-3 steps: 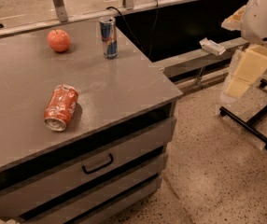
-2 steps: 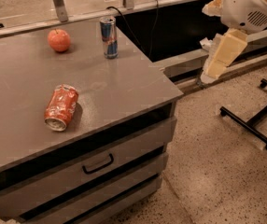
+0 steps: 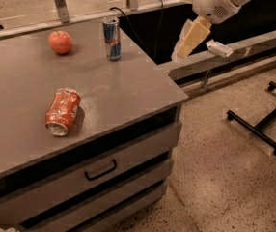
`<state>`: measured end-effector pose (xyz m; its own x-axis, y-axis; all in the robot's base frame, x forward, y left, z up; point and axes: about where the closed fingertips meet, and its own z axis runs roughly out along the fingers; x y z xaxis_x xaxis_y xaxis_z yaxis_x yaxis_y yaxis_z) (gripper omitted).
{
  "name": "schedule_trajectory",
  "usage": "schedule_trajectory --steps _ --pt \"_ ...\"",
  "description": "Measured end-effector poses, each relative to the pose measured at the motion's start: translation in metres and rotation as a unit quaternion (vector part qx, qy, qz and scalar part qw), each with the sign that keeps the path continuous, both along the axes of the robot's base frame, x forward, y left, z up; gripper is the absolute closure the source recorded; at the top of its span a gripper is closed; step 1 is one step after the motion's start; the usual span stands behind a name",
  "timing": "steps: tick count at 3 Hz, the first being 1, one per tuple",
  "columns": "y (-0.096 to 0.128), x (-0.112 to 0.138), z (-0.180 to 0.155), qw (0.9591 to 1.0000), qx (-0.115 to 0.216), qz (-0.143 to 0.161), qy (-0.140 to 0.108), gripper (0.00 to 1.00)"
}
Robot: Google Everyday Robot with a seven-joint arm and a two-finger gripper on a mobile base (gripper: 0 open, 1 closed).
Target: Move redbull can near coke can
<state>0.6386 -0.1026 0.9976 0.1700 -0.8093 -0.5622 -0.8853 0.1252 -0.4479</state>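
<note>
The redbull can (image 3: 112, 38) stands upright near the back right of the grey counter (image 3: 118, 93). The coke can (image 3: 62, 111), orange-red and dented, lies on its side nearer the front, its silver end toward me. My gripper (image 3: 188, 40) hangs in the air past the counter's right edge, well to the right of the redbull can and at about its height. It holds nothing.
A red-orange apple (image 3: 60, 42) sits at the back left of the counter. Drawers (image 3: 99, 170) with a handle run below the top. A black cable (image 3: 138, 30) trails behind the redbull can. A black stand's legs (image 3: 261, 129) lie on the speckled floor at right.
My arm has swung in from the right, bringing the gripper closer to the counter's right edge. The cans and the apple have not moved.
</note>
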Motion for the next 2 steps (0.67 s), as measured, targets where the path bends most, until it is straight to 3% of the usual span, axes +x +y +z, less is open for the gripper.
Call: schedule_trajectory --steps 2 --pt "0.0059 0.01 -0.0002 0.9999 0.012 0.009 -0.006 0.0"
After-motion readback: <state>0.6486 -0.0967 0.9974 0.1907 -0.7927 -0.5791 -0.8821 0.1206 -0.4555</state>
